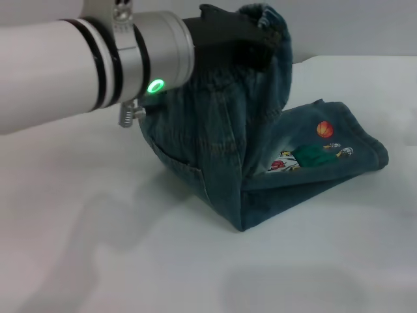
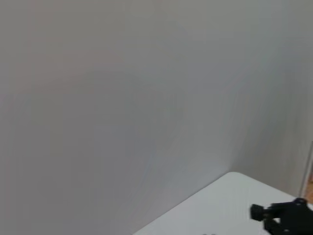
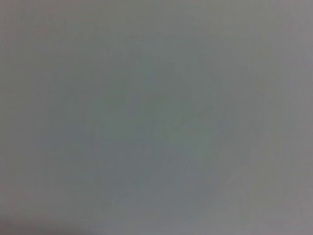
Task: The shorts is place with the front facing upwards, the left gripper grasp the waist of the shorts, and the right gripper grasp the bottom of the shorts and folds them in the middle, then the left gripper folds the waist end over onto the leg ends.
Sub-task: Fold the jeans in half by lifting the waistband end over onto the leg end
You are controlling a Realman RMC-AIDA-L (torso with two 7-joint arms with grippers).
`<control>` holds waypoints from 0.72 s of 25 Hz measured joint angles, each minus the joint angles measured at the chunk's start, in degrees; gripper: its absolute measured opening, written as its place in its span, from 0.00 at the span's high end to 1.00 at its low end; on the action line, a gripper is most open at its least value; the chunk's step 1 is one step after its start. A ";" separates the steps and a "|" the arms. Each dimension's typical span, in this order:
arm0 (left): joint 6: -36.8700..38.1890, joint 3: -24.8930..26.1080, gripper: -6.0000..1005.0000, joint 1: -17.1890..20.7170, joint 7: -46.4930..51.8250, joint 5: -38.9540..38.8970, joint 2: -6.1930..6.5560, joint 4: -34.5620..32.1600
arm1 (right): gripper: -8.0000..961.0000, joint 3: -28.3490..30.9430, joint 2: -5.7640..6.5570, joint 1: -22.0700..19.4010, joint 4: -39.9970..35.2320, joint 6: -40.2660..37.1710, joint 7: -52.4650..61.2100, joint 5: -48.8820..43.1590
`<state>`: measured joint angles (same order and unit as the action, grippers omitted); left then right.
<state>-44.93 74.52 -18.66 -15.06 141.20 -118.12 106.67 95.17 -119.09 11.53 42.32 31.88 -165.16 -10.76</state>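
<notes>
The blue-green denim shorts are folded lengthwise, and one end is raised off the white table. My left gripper, a black claw on the thick white arm coming in from the left, is shut on the waist of the shorts and holds it up high. The denim hangs from it in a steep sheet. The leg ends lie flat on the table to the right, with the cartoon and orange-ball print facing up. The right gripper is out of view.
The table's far edge meets a plain grey wall. The left wrist view shows wall, a table corner and a small black part that I cannot identify. The right wrist view shows only a blank grey surface.
</notes>
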 joint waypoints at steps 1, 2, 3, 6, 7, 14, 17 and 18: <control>0.66 -0.39 0.91 -0.10 -0.05 -0.15 0.00 -0.37 | 0.99 1.12 -0.01 -2.50 1.26 0.35 -0.01 -0.18; 1.68 -1.03 0.91 -0.24 -0.06 -0.44 -0.01 -0.97 | 0.99 1.32 -0.03 -3.28 1.58 0.64 -0.01 -0.20; 3.05 -1.75 0.91 -0.39 -0.06 -0.78 0.00 -1.63 | 0.99 1.32 -0.03 -3.28 1.58 0.64 -0.01 -0.20; 8.31 -4.74 0.91 -0.99 -0.32 -2.08 0.01 -4.36 | 0.99 1.90 -0.13 -4.95 1.45 1.60 -0.02 -0.24; 10.14 -5.98 0.91 -1.45 -0.56 -2.73 -0.02 -5.68 | 0.99 2.04 -0.14 -5.20 1.17 1.75 -0.03 -0.24; 18.07 -11.64 0.91 -6.19 -1.00 -6.82 -0.19 -14.99 | 0.99 3.47 -0.24 -6.04 -0.10 2.55 -0.05 -0.29; 21.14 -13.59 0.91 -7.75 -1.02 -7.71 -0.23 -17.89 | 0.99 3.79 -0.20 -6.22 -0.12 2.58 -0.07 -0.34; 22.06 -14.15 0.90 -8.16 -1.02 -7.91 -0.24 -18.65 | 0.99 4.20 -0.18 -6.35 -0.13 2.59 -0.07 -0.43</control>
<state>-22.87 60.37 -26.82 -16.08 133.29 -118.36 88.02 99.37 -119.27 5.18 42.19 34.46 -165.24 -11.19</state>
